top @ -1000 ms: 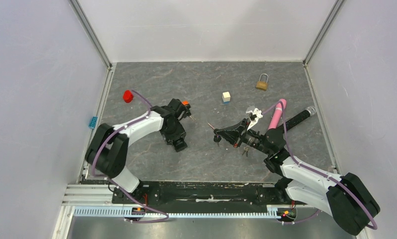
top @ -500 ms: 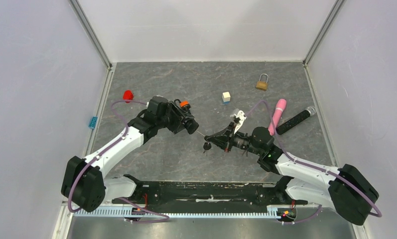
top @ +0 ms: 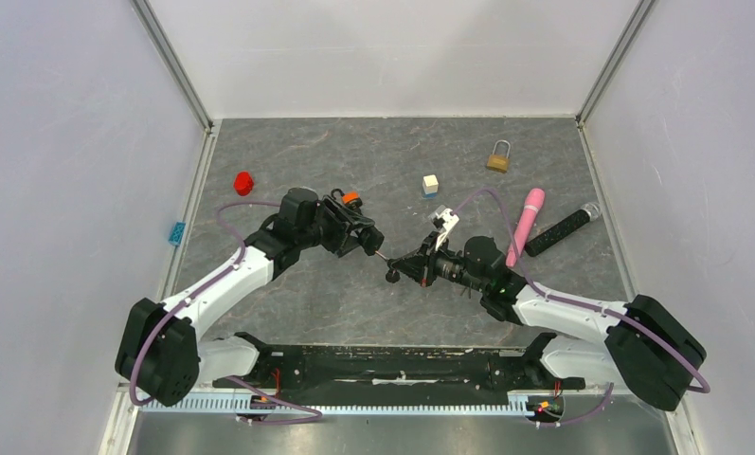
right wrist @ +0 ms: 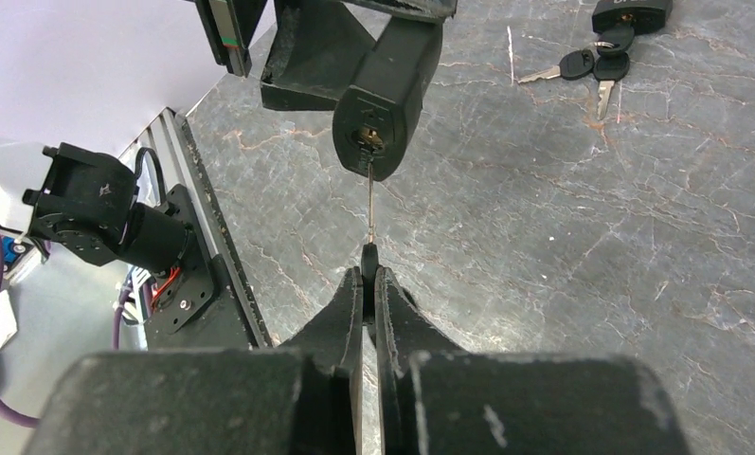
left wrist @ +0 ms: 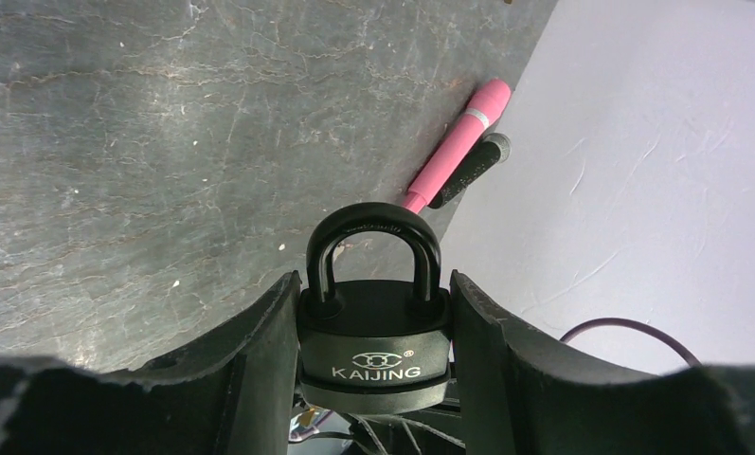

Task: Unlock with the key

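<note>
A black KAIJING padlock (left wrist: 373, 353) sits between the fingers of my left gripper (left wrist: 373, 322), which is shut on its body with the shackle (left wrist: 373, 227) pointing away. In the right wrist view the padlock (right wrist: 388, 90) hangs above the table with its keyhole (right wrist: 368, 140) facing me. My right gripper (right wrist: 368, 284) is shut on the black head of the key (right wrist: 368, 204). The thin blade's tip meets the keyhole; its depth cannot be told. From above, both grippers meet at mid table, the left gripper (top: 362, 234) facing the right gripper (top: 399, 269).
A second black padlock (right wrist: 629, 11) with a bunch of keys (right wrist: 591, 68) lies behind. A brass padlock (top: 497, 156), a small cube (top: 431, 184), a red piece (top: 244, 182), a pink pen (top: 526, 225) and a black marker (top: 563, 227) lie on the table. A blue piece (top: 177, 232) sits at the left wall.
The left arm has lifted the padlock and swung it right toward mid table. The right gripper has carried the key left until its blade reaches the keyhole.
</note>
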You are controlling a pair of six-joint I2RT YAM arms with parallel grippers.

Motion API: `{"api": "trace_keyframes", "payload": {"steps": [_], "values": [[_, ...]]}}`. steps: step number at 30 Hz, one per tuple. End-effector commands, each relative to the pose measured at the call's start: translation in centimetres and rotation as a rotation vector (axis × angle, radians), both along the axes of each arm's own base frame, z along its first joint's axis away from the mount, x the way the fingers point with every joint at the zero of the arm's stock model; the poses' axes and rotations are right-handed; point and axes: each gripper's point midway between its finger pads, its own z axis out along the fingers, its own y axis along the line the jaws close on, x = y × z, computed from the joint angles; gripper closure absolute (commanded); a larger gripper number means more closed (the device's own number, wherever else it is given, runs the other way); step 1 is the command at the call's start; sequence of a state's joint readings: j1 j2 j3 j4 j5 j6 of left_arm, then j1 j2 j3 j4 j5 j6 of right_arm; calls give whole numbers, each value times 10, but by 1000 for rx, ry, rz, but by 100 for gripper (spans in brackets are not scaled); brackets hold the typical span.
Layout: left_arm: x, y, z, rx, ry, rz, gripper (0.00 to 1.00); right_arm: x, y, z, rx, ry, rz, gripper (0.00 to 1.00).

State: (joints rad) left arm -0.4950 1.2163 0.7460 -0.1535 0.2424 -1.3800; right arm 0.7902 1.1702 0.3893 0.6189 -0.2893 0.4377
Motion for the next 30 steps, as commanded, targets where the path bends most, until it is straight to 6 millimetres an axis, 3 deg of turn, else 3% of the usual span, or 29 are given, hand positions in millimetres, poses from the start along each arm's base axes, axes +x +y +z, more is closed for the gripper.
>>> {"api": "trace_keyframes", "payload": {"steps": [1,11,30], "values": [[4,-12,43,-136,-90,-16,98,12,7,26,66,-21,-43,100],[2,-11,36,-131,-80,-14,98,9,5,40,122,-49,-45,100],[2,-13,45,-155,-107,-21,98,15,2,29,97,-17,-83,100]]}}
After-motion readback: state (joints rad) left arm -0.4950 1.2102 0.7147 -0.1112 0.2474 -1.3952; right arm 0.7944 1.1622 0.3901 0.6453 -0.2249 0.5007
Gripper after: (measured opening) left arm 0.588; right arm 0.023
